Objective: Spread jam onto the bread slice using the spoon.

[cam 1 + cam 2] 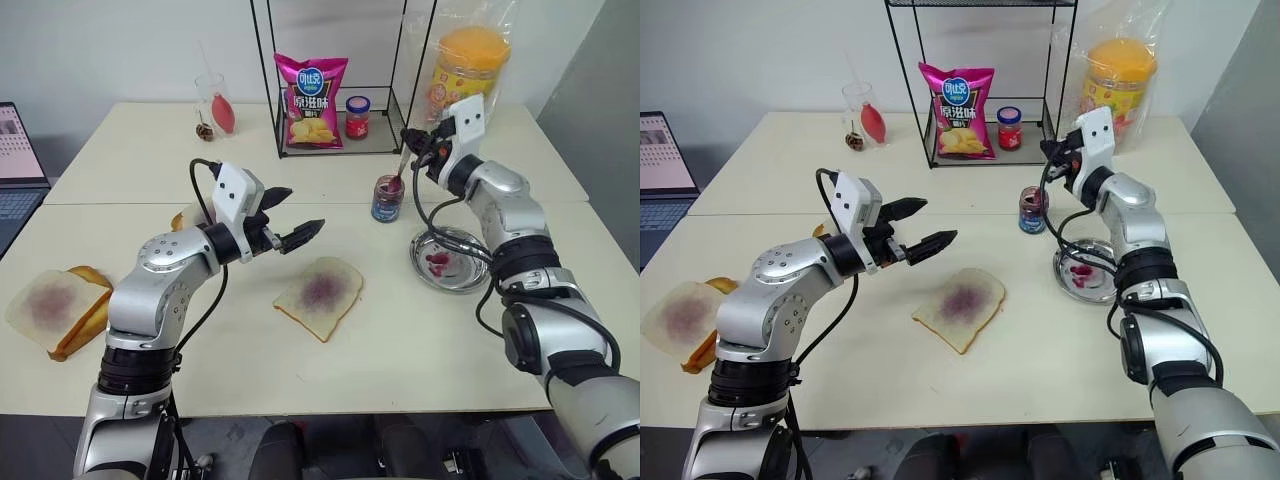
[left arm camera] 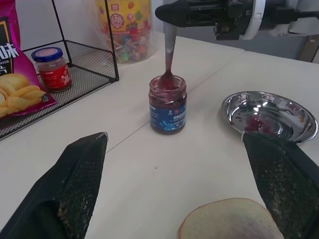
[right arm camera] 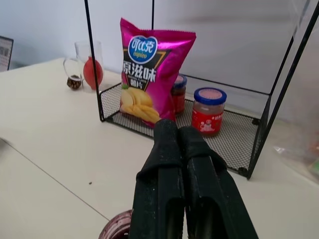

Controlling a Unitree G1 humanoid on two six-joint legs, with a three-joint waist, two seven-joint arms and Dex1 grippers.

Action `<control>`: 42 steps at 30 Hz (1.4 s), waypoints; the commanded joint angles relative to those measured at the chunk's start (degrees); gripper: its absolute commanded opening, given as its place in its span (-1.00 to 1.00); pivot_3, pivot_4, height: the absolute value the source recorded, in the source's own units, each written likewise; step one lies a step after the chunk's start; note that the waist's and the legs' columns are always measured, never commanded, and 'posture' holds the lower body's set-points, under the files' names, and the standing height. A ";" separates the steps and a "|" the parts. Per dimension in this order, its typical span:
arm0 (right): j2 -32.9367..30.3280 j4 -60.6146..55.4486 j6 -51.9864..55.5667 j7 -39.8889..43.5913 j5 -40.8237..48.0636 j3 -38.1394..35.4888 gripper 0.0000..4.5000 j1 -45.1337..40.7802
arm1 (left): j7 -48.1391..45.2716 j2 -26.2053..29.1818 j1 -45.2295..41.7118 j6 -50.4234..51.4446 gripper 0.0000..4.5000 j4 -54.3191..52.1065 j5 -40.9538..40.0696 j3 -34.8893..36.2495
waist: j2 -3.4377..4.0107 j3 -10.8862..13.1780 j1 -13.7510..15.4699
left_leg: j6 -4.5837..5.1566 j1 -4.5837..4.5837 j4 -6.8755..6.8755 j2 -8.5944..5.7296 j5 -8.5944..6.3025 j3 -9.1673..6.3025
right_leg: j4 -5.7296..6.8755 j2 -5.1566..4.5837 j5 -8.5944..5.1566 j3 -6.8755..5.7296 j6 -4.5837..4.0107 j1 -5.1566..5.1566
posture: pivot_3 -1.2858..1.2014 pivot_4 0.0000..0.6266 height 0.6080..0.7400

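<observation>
Head view: our right gripper (image 1: 412, 150) is pinched on the spoon (image 1: 401, 168), arm stretched forward, spoon bowl down in the jam (image 1: 388, 186) jar. Left gripper (image 1: 293, 215) hangs level over the table (image 1: 420, 330), fingers spread, holding nothing. Bread slice (image 1: 320, 294) lies just below it.

Left wrist: spoon stands upright in the jar, steel dish (image 2: 279, 107) beside it.

Right wrist: fingers (image 3: 167, 169) pressed together, jar rim beneath them, chip bag (image 3: 149, 69) behind.
</observation>
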 commanded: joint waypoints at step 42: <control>1.68 5.42 30.02 -21.26 21.64 -27.38 -0.98 -8.66 | -1.26 0.50 -1.38 -4.32 1.00 2.09 1.63 -0.95 | 0.00 0.00 -0.05 | 0.00 0.04 -0.01 -0.01 0.00 0.03 | 0.01 0.01 0.00 0.01 0.00 0.04 | 0.03 -0.52 1.00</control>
